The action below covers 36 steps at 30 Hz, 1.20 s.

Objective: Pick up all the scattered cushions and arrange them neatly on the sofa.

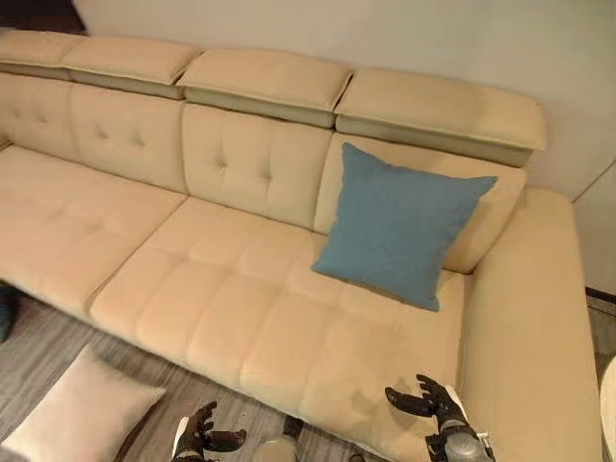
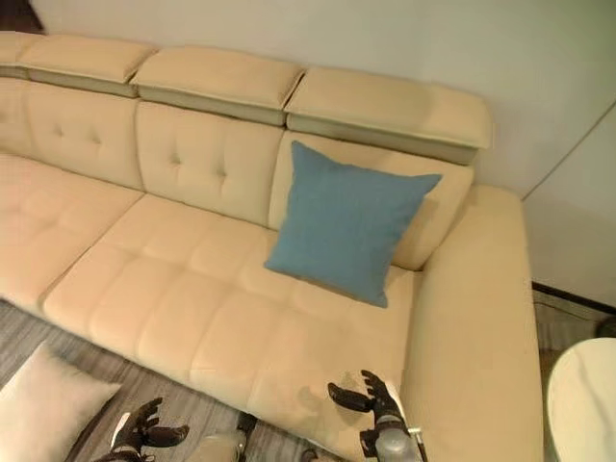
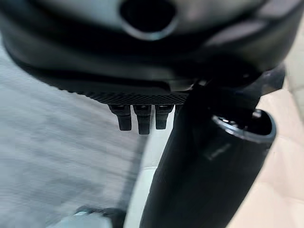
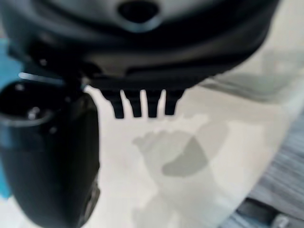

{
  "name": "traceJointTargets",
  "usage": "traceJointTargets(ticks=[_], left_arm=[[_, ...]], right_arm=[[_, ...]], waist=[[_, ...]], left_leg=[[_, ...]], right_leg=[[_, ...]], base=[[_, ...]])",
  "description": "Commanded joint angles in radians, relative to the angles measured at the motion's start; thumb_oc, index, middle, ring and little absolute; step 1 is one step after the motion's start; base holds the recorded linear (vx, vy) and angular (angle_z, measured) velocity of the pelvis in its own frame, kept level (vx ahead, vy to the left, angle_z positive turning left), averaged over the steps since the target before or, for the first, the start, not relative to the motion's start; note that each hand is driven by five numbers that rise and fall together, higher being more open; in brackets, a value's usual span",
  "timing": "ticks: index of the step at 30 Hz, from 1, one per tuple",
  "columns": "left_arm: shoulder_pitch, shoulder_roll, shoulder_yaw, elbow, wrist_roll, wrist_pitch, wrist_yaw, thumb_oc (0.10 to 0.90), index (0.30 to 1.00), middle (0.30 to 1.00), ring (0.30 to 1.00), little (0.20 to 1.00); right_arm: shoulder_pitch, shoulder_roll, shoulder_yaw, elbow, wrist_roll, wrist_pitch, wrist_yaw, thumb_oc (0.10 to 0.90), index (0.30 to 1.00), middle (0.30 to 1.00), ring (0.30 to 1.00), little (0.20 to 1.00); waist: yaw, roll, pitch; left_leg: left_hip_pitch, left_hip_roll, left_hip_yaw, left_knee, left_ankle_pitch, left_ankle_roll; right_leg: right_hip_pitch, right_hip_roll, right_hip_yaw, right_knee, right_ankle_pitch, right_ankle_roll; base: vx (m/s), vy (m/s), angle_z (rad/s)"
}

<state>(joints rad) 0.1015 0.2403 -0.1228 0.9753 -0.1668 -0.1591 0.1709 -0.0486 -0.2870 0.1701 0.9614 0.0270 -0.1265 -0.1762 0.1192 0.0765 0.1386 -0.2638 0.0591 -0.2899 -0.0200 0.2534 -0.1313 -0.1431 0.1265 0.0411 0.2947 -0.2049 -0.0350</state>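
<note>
1. The beige sofa [image 1: 241, 318] spans both eye views. Its left end is cut off by the frame, so any cushions lying there cannot be judged.
2. The blue cushion [image 1: 399, 226] already stands on the seat, leaning against the backrest near the right armrest, one corner pointing down at the seat. It looks settled.
3. The cream cushion [image 1: 82, 409] lies on the striped floor in front of the sofa, at the robot's left. It is cut by the frame's lower edge, so its full outline is hidden. This is probably the next one to fetch.
4. The right robot hand [image 1: 431, 402] hovers over the front edge of the seat, fingers spread and holding nothing. Its wrist view shows bare seat fabric beyond the fingertips.
5. The left robot hand [image 1: 202, 431] hangs over the floor just beside the cream cushion, fingers loosely spread and empty.
6. A dark object [image 1: 5, 313] shows at the left edge by the sofa base. Too little is visible to tell what it is.
7. Risks, as I judge them:
   - The soft cushion could slip from a one-handed pinch at a corner.
   - Bending low to the floor could upset balance.
   - Setting it down carelessly could knock the blue cushion over.
</note>
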Motion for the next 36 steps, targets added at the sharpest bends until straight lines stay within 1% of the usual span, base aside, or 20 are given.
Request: traceJointTargets(ticks=[1, 2, 3, 4, 6, 7, 8, 9, 10, 13, 14, 20, 22, 24, 26, 27, 28, 29, 32, 36], left_arm=[[-0.078, 0.018, -0.015, -0.004, -0.009, -0.041, 0.025, 0.8, 0.9, 0.9, 0.9, 0.9], [-0.078, 0.018, -0.015, -0.004, -0.009, -0.041, 0.025, 0.8, 0.9, 0.9, 0.9, 0.9], [-0.076, 0.011, -0.021, -0.002, -0.011, -0.041, 0.024, 0.8, 0.9, 0.9, 0.9, 0.9], [-0.067, 0.009, -0.022, 0.002, -0.009, -0.042, 0.023, 0.8, 0.9, 0.9, 0.9, 0.9], [-0.065, 0.007, -0.02, 0.011, -0.011, -0.041, 0.023, 0.8, 0.9, 0.9, 0.9, 0.9], [-0.065, 0.007, -0.02, 0.011, -0.011, -0.041, 0.023, 0.8, 0.9, 0.9, 0.9, 0.9], [-0.068, 0.006, -0.02, 0.016, -0.022, -0.04, 0.026, 0.8, 0.9, 0.9, 0.9, 0.9], [-0.068, 0.006, -0.02, 0.016, -0.022, -0.04, 0.026, 0.8, 0.9, 0.9, 0.9, 0.9], [-0.069, 0.008, -0.025, 0.013, -0.028, -0.038, 0.025, 0.8, 0.9, 0.9, 0.9, 0.9], [-0.068, 0.005, -0.034, 0.02, -0.022, -0.035, 0.02, 0.8, 0.9, 0.9, 0.9, 0.9], [-0.071, 0.002, -0.039, 0.032, -0.012, -0.03, 0.016, 0.8, 0.9, 0.9, 0.9, 0.9], [-0.069, 0.011, -0.028, 0.048, 0.0, -0.02, 0.007, 0.8, 0.9, 0.9, 0.9, 0.9], [-0.064, 0.025, -0.01, 0.068, 0.011, -0.016, 0.002, 0.8, 0.9, 0.9, 0.9, 0.9], [-0.065, 0.031, -0.011, 0.07, 0.014, -0.015, 0.002, 0.8, 0.9, 0.9, 0.9, 0.9], [-0.068, 0.043, -0.014, 0.062, 0.016, -0.016, 0.003, 0.8, 0.9, 0.9, 0.9, 0.9], [-0.066, 0.048, -0.008, 0.062, 0.016, -0.02, 0.004, 0.8, 0.9, 0.9, 0.9, 0.9], [-0.067, 0.048, -0.008, 0.062, 0.017, -0.02, 0.004, 0.8, 0.9, 0.9, 0.9, 0.9], [-0.068, 0.052, -0.007, 0.071, 0.012, -0.021, 0.006, 0.8, 0.9, 0.9, 0.9, 0.9], [-0.075, 0.055, -0.006, 0.083, 0.011, -0.023, 0.005, 0.8, 0.9, 0.9, 0.9, 0.9], [-0.076, 0.051, -0.007, 0.081, 0.008, -0.02, 0.001, 0.8, 0.9, 0.9, 0.9, 0.9]], right_arm=[[0.008, -0.073, -0.022, -0.113, 0.013, -0.039, -0.041, 0.8, 0.9, 0.9, 0.9, 0.9], [0.008, -0.073, -0.022, -0.113, 0.013, -0.039, -0.041, 0.8, 0.9, 0.9, 0.9, 0.9], [0.006, -0.081, -0.023, -0.107, 0.01, -0.034, -0.048, 0.8, 0.9, 0.9, 0.9, 0.9], [0.011, -0.083, -0.025, -0.107, 0.01, -0.035, -0.051, 0.8, 0.9, 0.9, 0.9, 0.9], [0.012, -0.082, -0.021, -0.107, 0.008, -0.037, -0.052, 0.8, 0.9, 0.9, 0.9, 0.9], [0.011, -0.082, -0.021, -0.107, 0.008, -0.037, -0.052, 0.8, 0.9, 0.9, 0.9, 0.9], [0.01, -0.083, -0.024, -0.108, 0.01, -0.039, -0.055, 0.8, 0.9, 0.9, 0.9, 0.9], [0.01, -0.083, -0.024, -0.108, 0.01, -0.039, -0.055, 0.8, 0.9, 0.9, 0.9, 0.9], [0.008, -0.084, -0.032, -0.108, 0.018, -0.041, -0.056, 0.8, 0.9, 0.9, 0.9, 0.9], [0.014, -0.079, -0.037, -0.103, 0.017, -0.038, -0.056, 0.8, 0.9, 0.9, 0.9, 0.9], [0.012, -0.077, -0.037, -0.091, 0.011, -0.037, -0.055, 0.8, 0.9, 0.9, 0.9, 0.9], [0.001, -0.058, -0.023, -0.075, -0.008, -0.028, -0.048, 0.8, 0.9, 0.9, 0.9, 0.9], [-0.004, -0.043, -0.016, -0.079, -0.013, -0.023, -0.042, 0.8, 0.9, 0.9, 0.9, 0.9], [-0.004, -0.037, -0.02, -0.086, -0.008, -0.024, -0.042, 0.8, 0.9, 0.9, 0.9, 0.9], [-0.001, -0.03, -0.019, -0.092, 0.004, -0.023, -0.041, 0.8, 0.9, 0.9, 0.9, 0.9], [0.001, -0.032, -0.007, -0.089, 0.017, -0.026, -0.037, 0.8, 0.9, 0.9, 0.9, 0.9], [0.001, -0.032, -0.007, -0.088, 0.017, -0.026, -0.037, 0.8, 0.9, 0.9, 0.9, 0.9], [-0.002, -0.036, 0.0, -0.089, 0.022, -0.027, -0.036, 0.8, 0.9, 0.9, 0.9, 0.9], [-0.002, -0.037, 0.011, -0.1, 0.027, -0.035, -0.033, 0.8, 0.9, 0.9, 0.9, 0.9], [-0.005, -0.038, 0.017, -0.112, 0.025, -0.037, -0.031, 0.8, 0.9, 0.9, 0.9, 0.9]], waist=[[-0.003, -0.071, 0.038], [-0.005, -0.071, 0.039], [-0.015, -0.078, 0.055], [-0.028, -0.095, 0.06], [-0.036, -0.113, 0.056], [-0.037, -0.113, 0.054], [-0.045, -0.127, 0.052], [-0.047, -0.127, 0.05], [-0.06, -0.136, 0.044], [-0.074, -0.13, 0.034], [-0.077, -0.122, 0.021], [-0.057, -0.129, 0.006], [-0.038, -0.13, 0.005], [-0.04, -0.132, 0.008], [-0.055, -0.137, 0.011], [-0.058, -0.136, 0.017], [-0.058, -0.136, 0.014], [-0.056, -0.134, 0.019], [-0.053, -0.131, 0.026], [-0.053, -0.127, 0.022]], left_leg=[[-0.043, -0.119, 0.096, -0.046, -0.081, 0.065], [-0.042, -0.119, 0.095, -0.045, -0.081, 0.065], [-0.046, -0.117, 0.15, -0.022, -0.107, 0.078], [-0.034, -0.111, 0.204, 0.067, -0.148, 0.088], [-0.013, -0.111, 0.216, 0.153, -0.213, 0.091], [-0.016, -0.111, 0.215, 0.153, -0.211, 0.091], [0.015, -0.098, 0.231, 0.212, -0.268, 0.092], [0.012, -0.099, 0.229, 0.211, -0.266, 0.092], [0.07, -0.052, 0.269, 0.226, -0.312, 0.092], [0.125, -0.022, 0.299, 0.178, -0.312, 0.088], [0.155, -0.023, 0.303, 0.11, -0.308, 0.09], [0.172, -0.08, 0.231, 0.052, -0.304, 0.117], [0.196, -0.102, 0.203, 0.036, -0.307, 0.136], [0.198, -0.109, 0.182, 0.038, -0.306, 0.14], [0.194, -0.131, 0.139, 0.043, -0.298, 0.148], [0.192, -0.151, 0.097, 0.042, -0.286, 0.15], [0.189, -0.151, 0.097, 0.041, -0.285, 0.15], [0.18, -0.165, 0.06, 0.036, -0.268, 0.147], [0.172, -0.183, 0.008, 0.026, -0.245, 0.129], [0.166, -0.183, -0.01, 0.009, -0.234, 0.11]], right_leg=[[0.152, -0.081, 0.0, -0.245, 0.049, 0.069], [0.153, -0.081, -0.002, -0.245, 0.049, 0.069], [0.143, -0.094, -0.033, -0.264, 0.075, 0.069], [0.129, -0.122, -0.081, -0.28, 0.102, 0.075], [0.109, -0.151, -0.129, -0.283, 0.114, 0.074], [0.107, -0.151, -0.131, -0.283, 0.115, 0.074], [0.098, -0.177, -0.173, -0.281, 0.12, 0.071], [0.095, -0.177, -0.175, -0.282, 0.121, 0.071], [0.094, -0.201, -0.221, -0.283, 0.121, 0.071], [0.098, -0.214, -0.271, -0.281, 0.127, 0.079], [0.1, -0.22, -0.299, -0.275, 0.131, 0.087], [0.099, -0.258, -0.341, -0.225, 0.129, 0.105], [0.082, -0.291, -0.346, -0.147, 0.112, 0.116], [0.07, -0.292, -0.323, -0.119, 0.112, 0.117], [0.038, -0.245, -0.2, -0.096, 0.115, 0.123], [0.02, -0.193, -0.091, -0.098, 0.111, 0.128], [0.018, -0.192, -0.091, -0.1, 0.114, 0.128], [0.002, -0.166, -0.059, -0.103, 0.12, 0.125], [0.011, -0.151, -0.07, -0.12, 0.105, 0.114], [0.031, -0.148, -0.097, -0.158, 0.105, 0.106]], base=[[-0.32, -0.177, 1.28], [-0.33, -0.085, 0.75], [-0.41, -0.063, 1.05], [-0.5, -0.063, 1.34], [-0.26, -0.007, 1.01], [-0.18, 0.023, 0.76], [-0.11, 0.021, 0.78], [-0.19, 0.076, 1.04], [-0.11, 0.096, 0.98], [-0.06, 0.113, 0.82], [-0.04, 0.209, 0.85], [-0.02, 0.162, 0.55], [0.0, 0.194, 0.16], [-0.01, 0.067, 0.25], [0.0, 0.053, 0.71], [0.02, 0.049, 1.26], [0.03, 0.018, 1.47], [0.01, -0.009, 0.86], [0.02, -0.049, 0.52], [0.06, -0.109, 0.92]])
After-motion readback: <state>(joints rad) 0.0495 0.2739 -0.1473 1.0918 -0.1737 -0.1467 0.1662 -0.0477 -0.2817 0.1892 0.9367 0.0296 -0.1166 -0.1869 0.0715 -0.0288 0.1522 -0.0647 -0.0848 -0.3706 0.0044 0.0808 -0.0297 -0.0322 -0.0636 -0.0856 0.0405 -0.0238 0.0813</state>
